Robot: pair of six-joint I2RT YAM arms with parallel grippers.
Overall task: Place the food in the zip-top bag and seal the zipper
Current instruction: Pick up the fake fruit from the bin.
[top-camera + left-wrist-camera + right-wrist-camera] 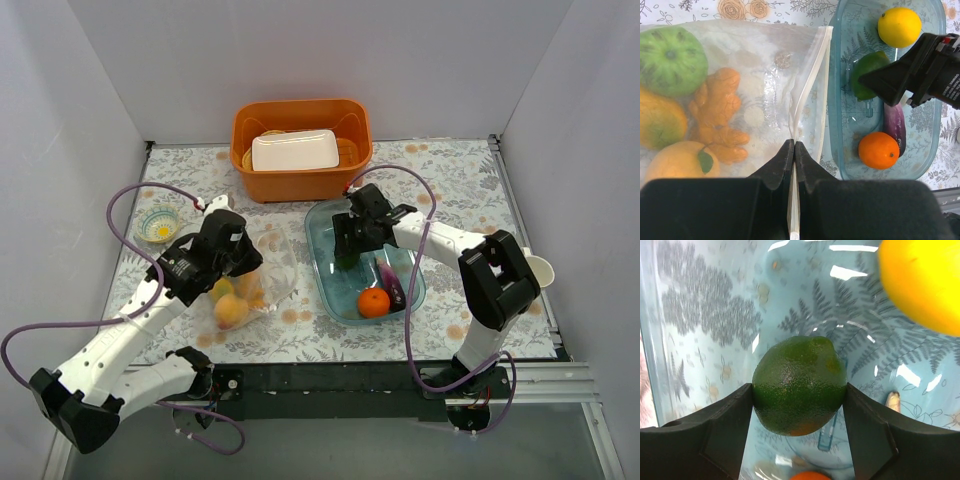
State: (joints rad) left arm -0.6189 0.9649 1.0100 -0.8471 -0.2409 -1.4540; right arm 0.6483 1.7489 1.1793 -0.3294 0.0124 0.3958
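The clear zip-top bag (262, 292) lies left of the blue tray (322, 288). It holds a green fruit (670, 60), a ginger root (715, 115) and yellow-orange fruits (677, 162). My left gripper (794, 145) is shut on the bag's whitish zipper strip (807, 85) at the mouth. My right gripper (799, 392) is inside the tray, its fingers (725, 425) pressed on both sides of a green lime (800, 382). A lemon (899, 26), an orange (373, 302) and a purple eggplant (390, 283) lie in the tray.
An orange basket (300, 185) with a white tray (295, 150) stands at the back. A small patterned bowl (160, 222) sits at the far left. A white cup (538, 268) stands at the right edge. White walls enclose the table.
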